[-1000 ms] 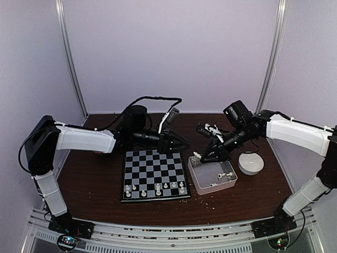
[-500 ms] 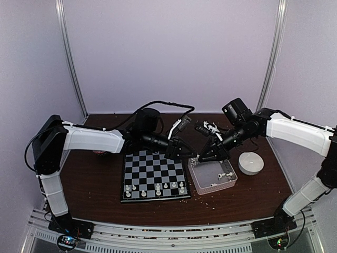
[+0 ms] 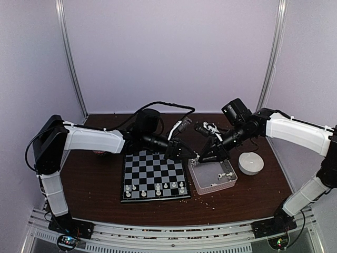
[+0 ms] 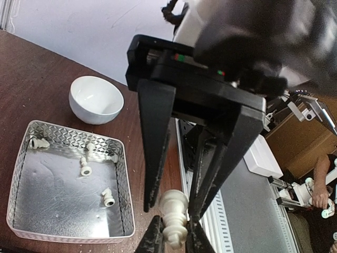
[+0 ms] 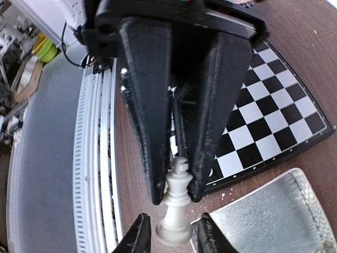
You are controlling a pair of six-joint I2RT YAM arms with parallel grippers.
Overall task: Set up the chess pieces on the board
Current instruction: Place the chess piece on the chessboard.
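A white king chess piece (image 3: 196, 155) hangs between both grippers, above the gap between the board (image 3: 152, 174) and the tray. My left gripper (image 3: 190, 154) is shut on its upper part, as the right wrist view shows, where the left fingers (image 5: 158, 174) pinch the king (image 5: 175, 227) below its crown. My right gripper (image 5: 172, 219) is open, its fingertips standing to either side of the king's base with a gap. In the left wrist view my left gripper (image 4: 174, 227) clamps the king (image 4: 174, 203). Several white pieces (image 3: 158, 187) stand on the board's near rows.
A clear plastic tray (image 3: 201, 181) right of the board holds several loose pieces (image 4: 86, 168). A white bowl (image 3: 250, 163) stands right of the tray. Pale crumbs lie on the brown table by the tray's front. A dark cable loops behind the left arm.
My left arm reached right to meet the right gripper, and its jaws closed on the king. My right gripper's jaws have widened off the piece's base.
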